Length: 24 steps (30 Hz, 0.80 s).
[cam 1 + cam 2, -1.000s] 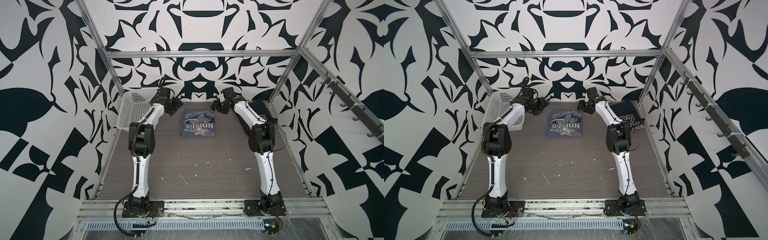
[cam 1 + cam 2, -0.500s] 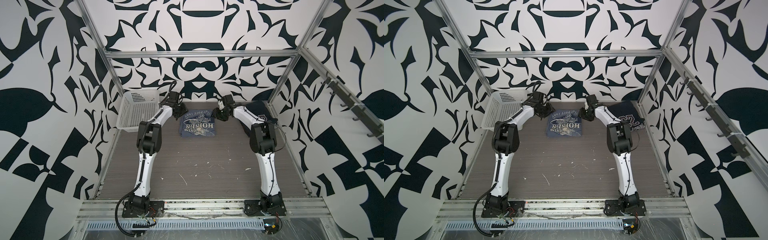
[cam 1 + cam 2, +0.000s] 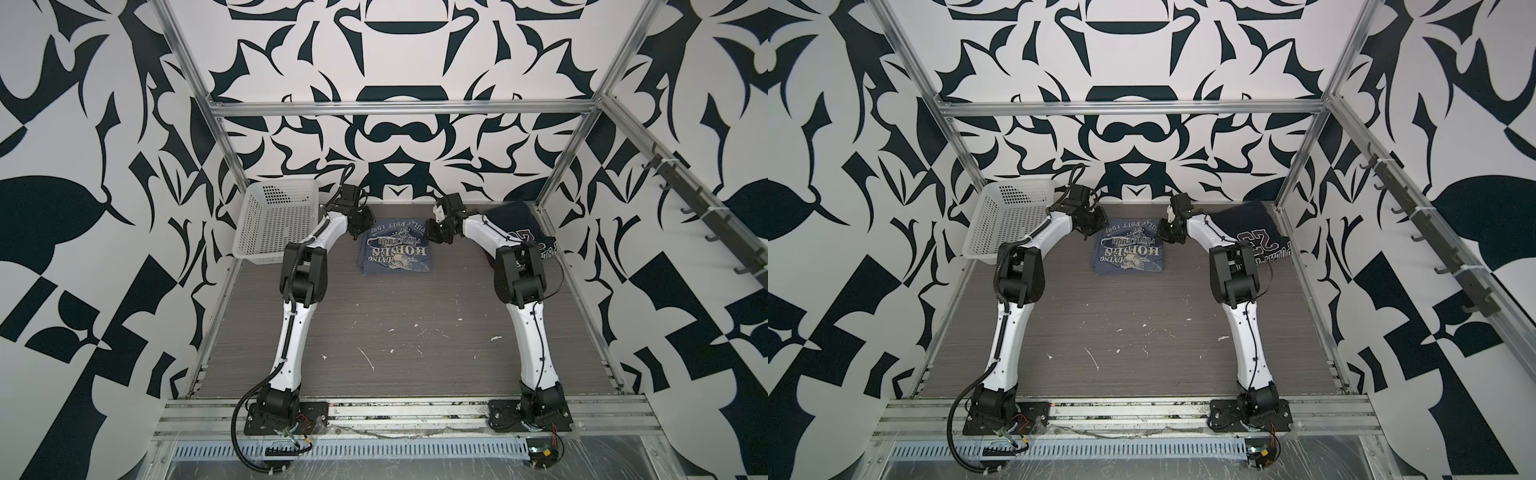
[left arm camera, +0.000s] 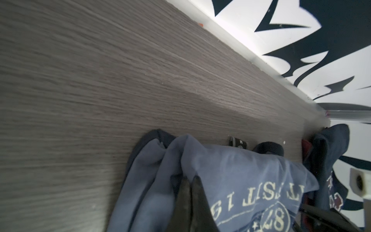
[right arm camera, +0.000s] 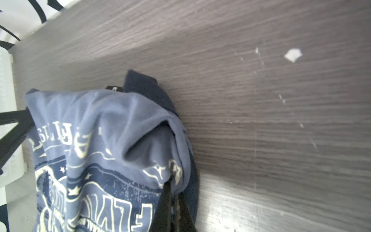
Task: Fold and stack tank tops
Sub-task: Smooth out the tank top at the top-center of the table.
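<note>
A slate grey-blue tank top [image 3: 397, 249] [image 3: 1128, 251] with a white graphic lies folded at the back middle of the table. My left gripper [image 3: 357, 233] [image 4: 191, 178] is at its far left corner, shut on a fold of the cloth. At the far right corner my right gripper [image 3: 434, 237] [image 5: 175, 184] is shut on the cloth edge. The dark navy tank top [image 3: 521, 226] [image 3: 1254, 232] with the "23" print lies bunched at the back right, partly behind my right arm. It also shows in the left wrist view, as the navy top [image 4: 329, 148].
A white perforated basket [image 3: 274, 224] [image 3: 1009, 224] stands at the back left, close to my left arm. The back wall runs just behind the tops. The wood-grain table [image 3: 395, 332] carries small white specks near the front.
Both arms swung inward from beside the grey-blue tank top to its far corners. Both grippers went from open to shut on its cloth.
</note>
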Each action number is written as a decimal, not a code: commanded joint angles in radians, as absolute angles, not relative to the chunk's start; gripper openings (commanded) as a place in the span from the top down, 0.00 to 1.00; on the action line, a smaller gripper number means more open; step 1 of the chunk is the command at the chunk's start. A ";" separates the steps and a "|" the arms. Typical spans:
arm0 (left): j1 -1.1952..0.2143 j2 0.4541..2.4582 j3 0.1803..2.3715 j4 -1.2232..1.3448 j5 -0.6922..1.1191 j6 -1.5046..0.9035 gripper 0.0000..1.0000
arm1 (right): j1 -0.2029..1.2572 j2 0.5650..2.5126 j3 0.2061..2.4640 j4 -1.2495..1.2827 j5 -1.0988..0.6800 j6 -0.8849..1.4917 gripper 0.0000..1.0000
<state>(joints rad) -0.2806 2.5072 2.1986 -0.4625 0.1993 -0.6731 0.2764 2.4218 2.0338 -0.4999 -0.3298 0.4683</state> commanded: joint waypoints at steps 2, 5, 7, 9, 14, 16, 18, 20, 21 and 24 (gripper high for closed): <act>-0.267 2.439 2.186 -0.422 0.177 -0.694 1.00 | 0.279 2.327 2.043 -0.482 -0.325 0.461 1.00; -0.250 2.399 2.136 -0.392 0.168 -0.706 1.00 | 0.278 2.296 2.027 -0.480 -0.307 0.454 1.00; -0.234 2.374 2.101 -0.373 0.159 -0.713 1.00 | 0.278 2.283 2.027 -0.483 -0.295 0.446 1.00; -0.222 2.367 2.089 -0.366 0.165 -0.716 1.00 | 0.279 2.283 2.037 -0.492 -0.291 0.442 1.00; -0.216 2.416 2.139 -0.386 0.187 -0.711 1.00 | 0.279 2.325 2.086 -0.519 -0.294 0.436 1.00; -0.216 2.469 2.205 -0.420 0.219 -0.703 1.00 | 0.279 2.353 2.112 -0.522 -0.303 0.440 1.00; -0.218 2.514 2.257 -0.451 0.242 -0.698 0.98 | 0.278 2.382 2.147 -0.535 -0.307 0.438 1.00; -0.218 2.547 2.301 -0.479 0.245 -0.692 0.95 | 0.278 2.411 2.194 -0.558 -0.300 0.432 1.00; -0.218 2.562 2.330 -0.499 0.248 -0.686 0.92 | 0.277 2.430 2.225 -0.575 -0.294 0.429 1.00; -0.218 2.603 2.446 -0.605 0.246 -0.655 0.70 | 0.275 2.484 2.335 -0.658 -0.277 0.419 0.79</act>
<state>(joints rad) -0.2218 2.5687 2.3600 -0.4801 0.2363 -0.6880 0.2802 2.4840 2.2402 -0.5797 -0.3038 0.4450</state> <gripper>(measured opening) 0.245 0.153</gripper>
